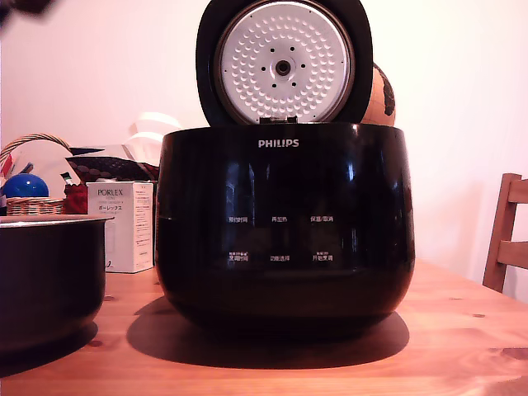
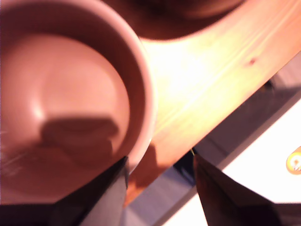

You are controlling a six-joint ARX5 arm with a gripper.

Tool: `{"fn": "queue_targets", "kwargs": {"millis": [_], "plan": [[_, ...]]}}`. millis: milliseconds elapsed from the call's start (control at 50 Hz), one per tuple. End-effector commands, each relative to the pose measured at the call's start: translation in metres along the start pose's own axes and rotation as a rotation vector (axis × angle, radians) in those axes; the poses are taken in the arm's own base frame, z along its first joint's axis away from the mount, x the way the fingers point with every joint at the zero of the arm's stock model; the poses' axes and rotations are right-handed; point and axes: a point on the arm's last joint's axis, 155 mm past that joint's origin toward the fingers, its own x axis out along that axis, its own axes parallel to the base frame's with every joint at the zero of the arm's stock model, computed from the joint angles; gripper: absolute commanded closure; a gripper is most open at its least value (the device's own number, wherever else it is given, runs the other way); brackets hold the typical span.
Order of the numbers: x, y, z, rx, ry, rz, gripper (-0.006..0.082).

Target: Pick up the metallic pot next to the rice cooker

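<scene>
The metallic pot (image 1: 45, 276) stands on the wooden table at the exterior view's left, dark with a thin pale rim, cut off by the frame edge. The rice cooker (image 1: 285, 231), glossy black and marked PHILIPS, fills the middle with its lid (image 1: 283, 64) raised and the dimpled plate showing. In the wrist view I look down into the pot (image 2: 70, 103), which appears empty. My gripper (image 2: 160, 160) is open high above the pot's rim (image 2: 143, 117); one finger (image 2: 106, 193) is over the inside, the other (image 2: 221, 197) outside. The exterior view shows only a dark blur (image 1: 25, 7) over the pot.
Behind the pot stand a white PORLEX box (image 1: 124, 227) and a wicker basket (image 1: 33, 202) holding a blue ball (image 1: 25, 186). A wooden chair (image 1: 507, 239) is at the exterior view's right. The table edge (image 2: 197, 141) runs close to the pot, with floor beyond.
</scene>
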Motion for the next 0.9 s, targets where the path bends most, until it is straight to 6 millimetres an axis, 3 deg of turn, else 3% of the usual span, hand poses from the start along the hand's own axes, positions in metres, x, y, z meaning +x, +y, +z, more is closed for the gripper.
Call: {"fn": "queue_targets", "kwargs": {"millis": [0,180,440,880], "plan": [[0.005,-0.003,0.003,0.021,0.019,-0.007,0.0364],[0.026,0.000,0.008,0.042,0.085,0.012,0.0365],[0.050,0.023,0.012,0.054,0.159,0.103,0.0366],[0.080,0.028,0.016,0.050,0.223,0.094,0.0370]]}}
